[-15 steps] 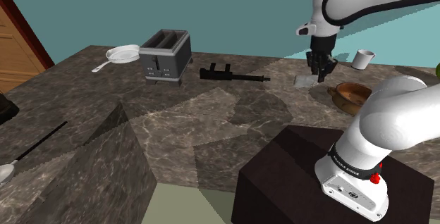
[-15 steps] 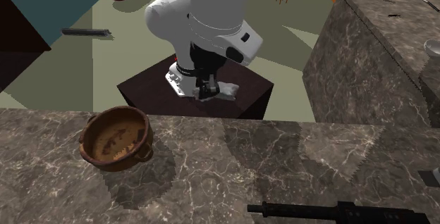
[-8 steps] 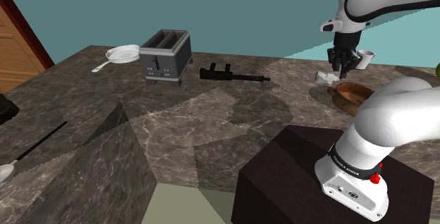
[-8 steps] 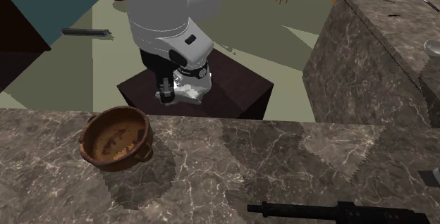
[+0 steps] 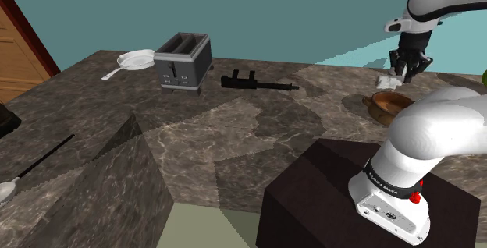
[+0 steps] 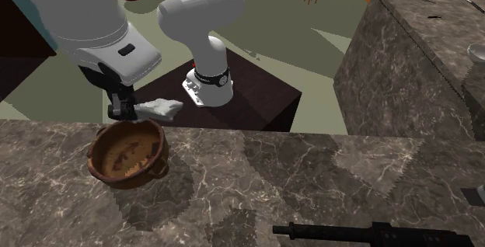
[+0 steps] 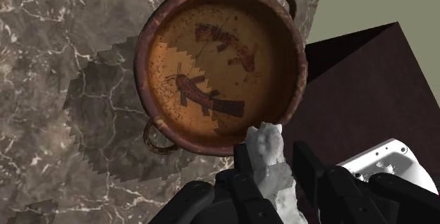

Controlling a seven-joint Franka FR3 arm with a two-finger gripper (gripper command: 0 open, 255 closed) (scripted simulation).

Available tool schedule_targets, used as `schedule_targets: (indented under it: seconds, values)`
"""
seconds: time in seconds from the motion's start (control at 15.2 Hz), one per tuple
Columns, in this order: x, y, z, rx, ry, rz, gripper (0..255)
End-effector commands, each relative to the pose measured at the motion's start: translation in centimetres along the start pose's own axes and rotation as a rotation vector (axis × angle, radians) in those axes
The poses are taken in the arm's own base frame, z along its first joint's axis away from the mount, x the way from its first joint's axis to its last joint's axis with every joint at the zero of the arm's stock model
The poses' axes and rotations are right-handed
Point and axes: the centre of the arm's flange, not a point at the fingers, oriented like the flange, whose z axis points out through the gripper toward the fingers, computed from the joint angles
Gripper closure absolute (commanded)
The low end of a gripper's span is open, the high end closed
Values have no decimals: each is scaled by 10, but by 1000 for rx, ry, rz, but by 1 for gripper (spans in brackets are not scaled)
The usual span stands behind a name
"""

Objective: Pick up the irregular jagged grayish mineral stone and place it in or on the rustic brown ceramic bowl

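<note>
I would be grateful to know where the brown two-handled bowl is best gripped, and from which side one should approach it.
Take the rim of the bowl from straight above, pinching the wall from inside and outside. It sits upright with its mouth open, and the wall looks thin. Its loop handles are small and hug the wall. The gripper holds the stone now.

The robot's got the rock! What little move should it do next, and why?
Probably nudge the gripper a bit further over the middle of the bowl before letting go. It clasps the pale stone, which in the wrist view hangs above the bowl's rim, not its centre, so a drop now might clip the edge.
</note>
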Motion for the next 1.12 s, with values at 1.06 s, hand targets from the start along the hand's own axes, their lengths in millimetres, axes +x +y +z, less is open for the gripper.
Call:
schedule_targets:
  seconds: [1.06]
  values:
    - [-88,7,63,0,-1,-1,255]
